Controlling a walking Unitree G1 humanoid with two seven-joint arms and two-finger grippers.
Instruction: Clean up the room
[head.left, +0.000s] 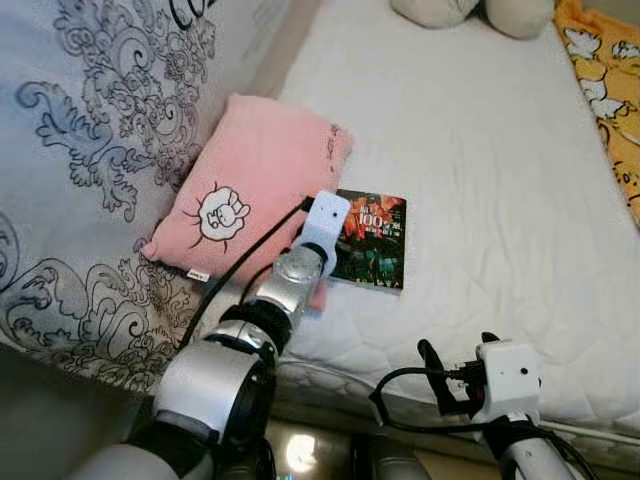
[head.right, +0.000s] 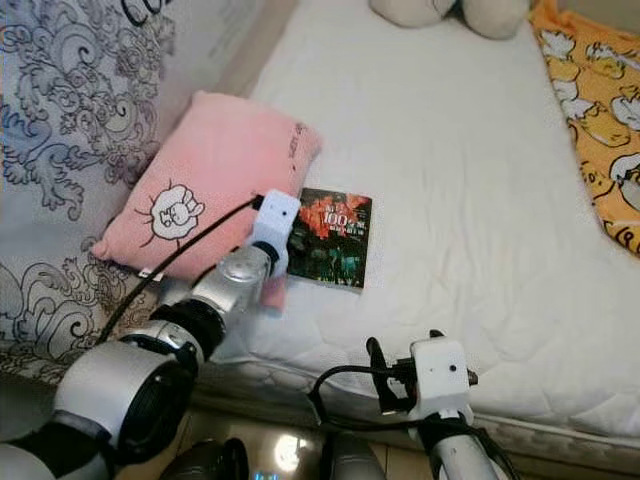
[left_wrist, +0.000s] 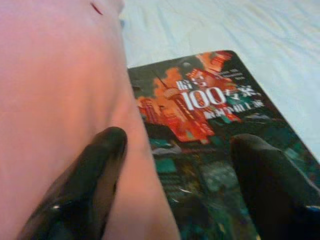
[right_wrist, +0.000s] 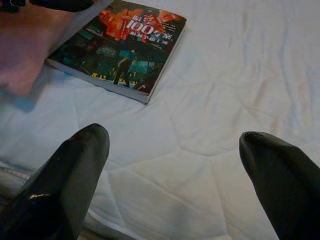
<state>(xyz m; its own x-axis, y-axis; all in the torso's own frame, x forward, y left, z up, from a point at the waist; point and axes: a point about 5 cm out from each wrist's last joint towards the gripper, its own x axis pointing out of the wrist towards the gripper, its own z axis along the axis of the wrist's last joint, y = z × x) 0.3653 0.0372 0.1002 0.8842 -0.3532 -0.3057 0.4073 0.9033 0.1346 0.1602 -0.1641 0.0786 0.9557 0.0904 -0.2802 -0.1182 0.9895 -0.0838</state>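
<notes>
While the left gripper (left_wrist: 175, 175) reaches out over the bed, its two black fingers stand wide apart, one lying on the pink pillow (head.left: 250, 180) and the other over the cover of the book (head.left: 370, 240), so nothing is held yet. That straddle looks deliberate: the book's left edge is tucked against and partly under the pillow's right side, and the fingers probably have to bracket that edge to lift it. From the robot's head, the book lies flat on the white mattress (head.left: 480, 180) at about two o'clock of the left wrist, with the pillow at ten o'clock from it, resting against a grey-patterned duvet (head.left: 90, 150). On the dark cover, over an orange city skyline, a large white "100" can be read among Chinese characters too blurred to make out. The pillow bears a small white cartoon drawing. The right gripper (right_wrist: 175, 180) hovers spread wide above the mattress edge, at about five o'clock from the book, gripping nothing, seemingly waiting. An orange printed blanket (head.left: 605, 90) lies at two o'clock.
</notes>
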